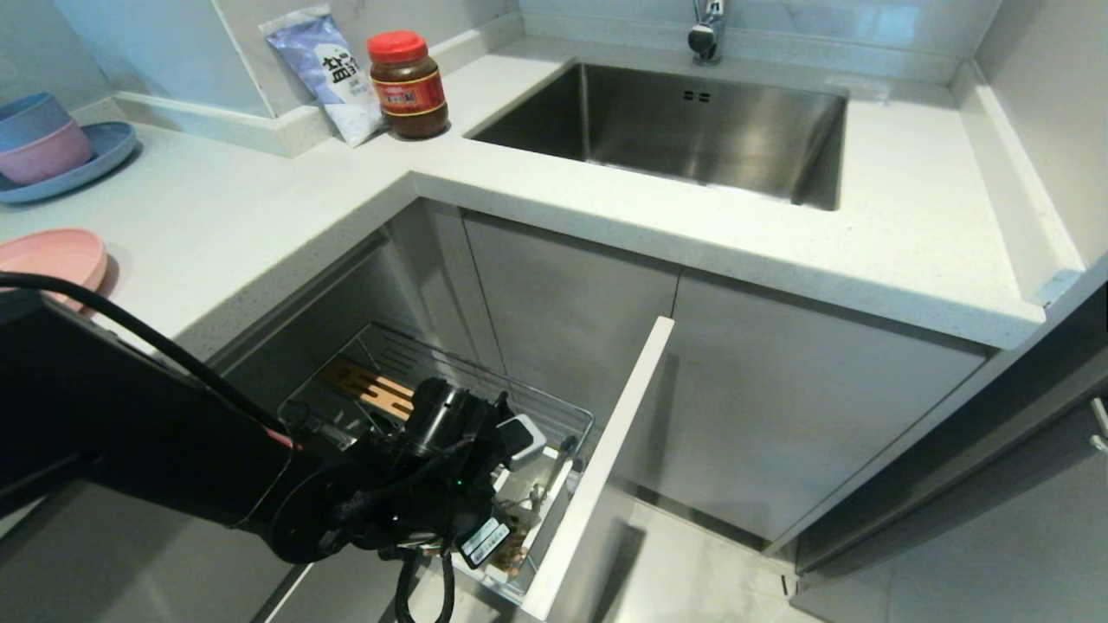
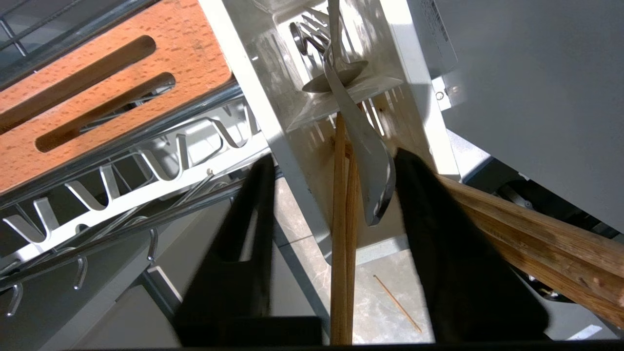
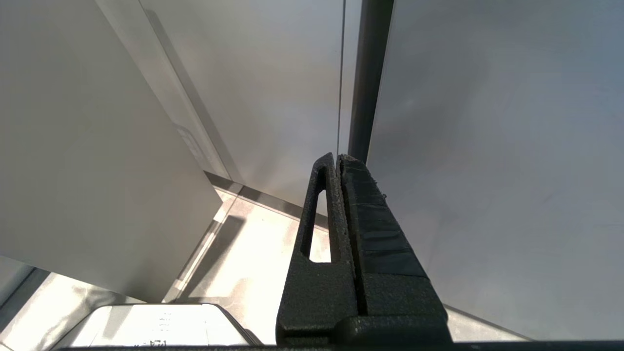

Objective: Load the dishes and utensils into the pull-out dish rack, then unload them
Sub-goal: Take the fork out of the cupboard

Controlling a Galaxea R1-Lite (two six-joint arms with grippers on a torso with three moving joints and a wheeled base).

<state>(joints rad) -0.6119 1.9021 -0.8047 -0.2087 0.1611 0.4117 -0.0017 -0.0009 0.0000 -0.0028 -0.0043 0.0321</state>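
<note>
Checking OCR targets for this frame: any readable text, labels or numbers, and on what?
Bag on the counter: large Chinese characters, too small to read surely.
Jar: red-and-yellow label, print unreadable.
Left gripper: white stickers, blurred.
Sticker by the caddy: fine print, unreadable.
Nothing legible elsewhere.

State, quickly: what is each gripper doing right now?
Left gripper: part open around the chopsticks and spoon in the caddy; a grip cannot be told.
Right gripper: closed, empty.

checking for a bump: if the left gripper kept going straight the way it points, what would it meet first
Probably the thin light-wood chopsticks and slim silver metal spoon already between the left gripper fingers; beyond them, the white rectangular utensil caddy. Depth is unclear.
</note>
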